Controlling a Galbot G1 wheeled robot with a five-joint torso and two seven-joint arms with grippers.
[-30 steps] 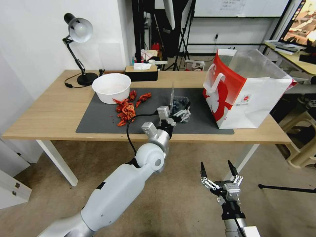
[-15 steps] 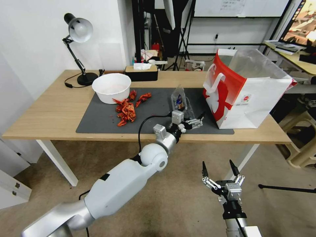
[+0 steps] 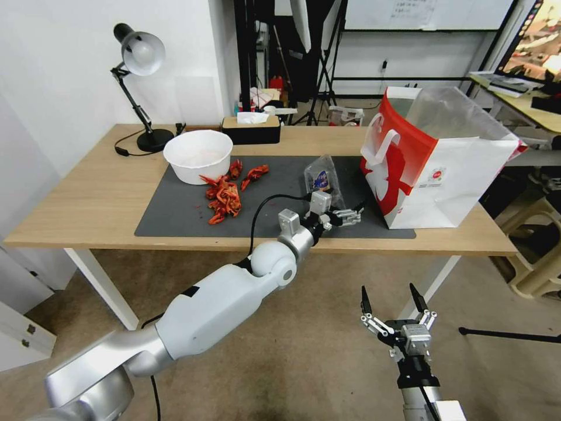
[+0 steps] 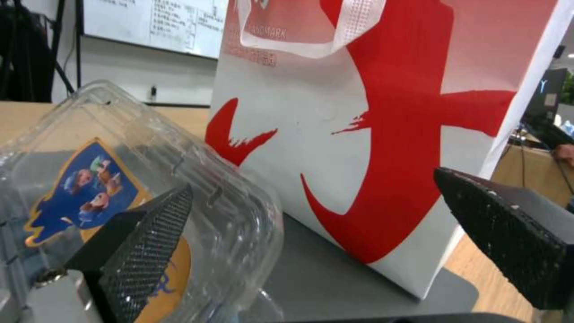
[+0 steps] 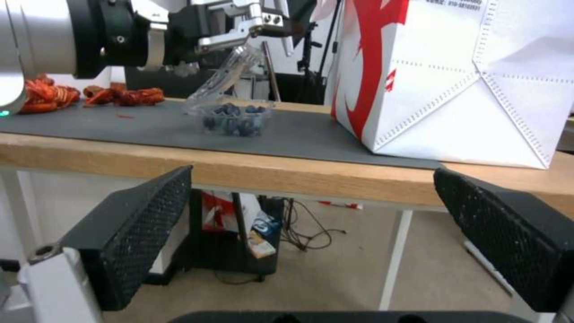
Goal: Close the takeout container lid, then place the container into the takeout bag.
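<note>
The container, a small clear clamshell with dark blueberries, sits on the grey mat just left of the takeout bag. Its lid, clear with a blue and orange sticker, stands half raised and leans over the tray toward the bag. My left gripper hovers open at the mat's front edge, between container and bag. In the left wrist view one finger is right beside the lid, and the bag's red print lies ahead. My right gripper hangs open below the table's front edge.
A round white bowl and a pile of red crayfish occupy the mat's left part. A desk lamp and a tissue box stand at the back. The bag's open top faces up.
The left gripper has swung right along the mat's front toward the bag. The lid has tipped from upright to leaning over the tray. The right gripper has barely moved.
</note>
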